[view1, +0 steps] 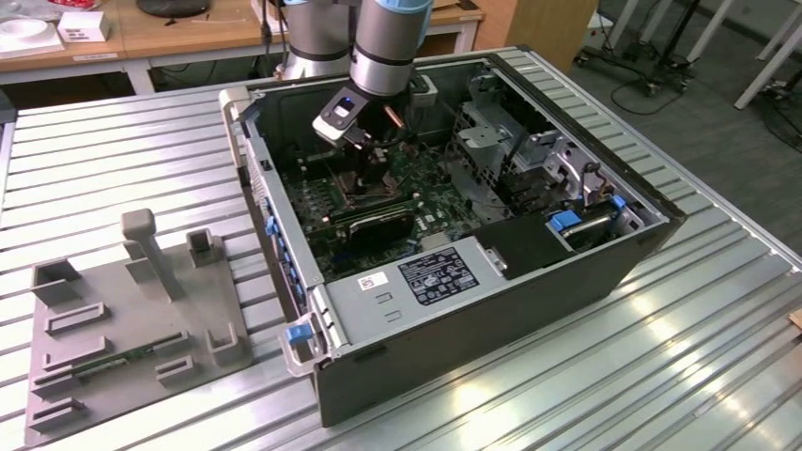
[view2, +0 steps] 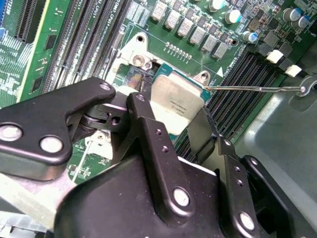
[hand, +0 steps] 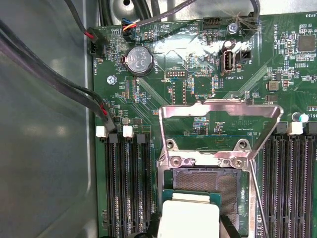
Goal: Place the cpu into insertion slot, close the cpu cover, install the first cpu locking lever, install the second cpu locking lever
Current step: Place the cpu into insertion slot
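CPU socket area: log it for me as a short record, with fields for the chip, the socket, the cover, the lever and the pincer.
cpu: gripped at two opposite edges, over one end of the socket, apparently not seated
insertion slot: exposed, dark centre partly hidden by the cpu
cpu cover: swung open, clear of the insertion slot
locking lever: thin wire, released, standing away from the insertion slot
pincer: shut on the cpu

I see small white lettering all over the green motherboard [hand: 198, 89] in the first wrist view, faint print on the cpu [view2: 177, 101] in the second wrist view, and a dark label [view1: 437, 276] beside a small red-and-white sticker [view1: 372, 281] on the metal box [view1: 363, 315] in the exterior view, all too small for me to read with certainty.
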Motion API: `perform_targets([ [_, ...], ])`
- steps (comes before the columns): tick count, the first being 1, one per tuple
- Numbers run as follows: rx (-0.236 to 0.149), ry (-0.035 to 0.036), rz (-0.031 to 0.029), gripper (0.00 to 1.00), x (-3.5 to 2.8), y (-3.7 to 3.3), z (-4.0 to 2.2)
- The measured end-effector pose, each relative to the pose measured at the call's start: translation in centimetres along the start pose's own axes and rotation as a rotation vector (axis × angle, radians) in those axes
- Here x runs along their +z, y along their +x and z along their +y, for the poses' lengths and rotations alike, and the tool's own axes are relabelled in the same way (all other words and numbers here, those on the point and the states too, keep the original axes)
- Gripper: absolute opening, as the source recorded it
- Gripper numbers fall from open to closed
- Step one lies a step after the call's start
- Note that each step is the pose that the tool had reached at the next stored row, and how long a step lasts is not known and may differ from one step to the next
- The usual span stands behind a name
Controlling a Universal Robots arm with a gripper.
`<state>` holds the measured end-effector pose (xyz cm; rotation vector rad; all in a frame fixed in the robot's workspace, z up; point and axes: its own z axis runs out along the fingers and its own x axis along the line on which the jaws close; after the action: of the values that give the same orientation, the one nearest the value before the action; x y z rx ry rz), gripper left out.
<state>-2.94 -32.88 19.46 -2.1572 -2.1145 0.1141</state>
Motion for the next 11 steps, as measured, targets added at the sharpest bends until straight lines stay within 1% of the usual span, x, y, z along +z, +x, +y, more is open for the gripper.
perform_targets([
  [5, 0.0, -0.0001, 0.0001, 0.54, -0.03, 0.02, 0.0],
  [9, 0.0, -0.0001, 0.0001, 0.54, -0.55, 0.02, -0.08],
  [11, 0.0, -0.0001, 0.0002, 0.54, -0.67, 0.03, -0.09],
])
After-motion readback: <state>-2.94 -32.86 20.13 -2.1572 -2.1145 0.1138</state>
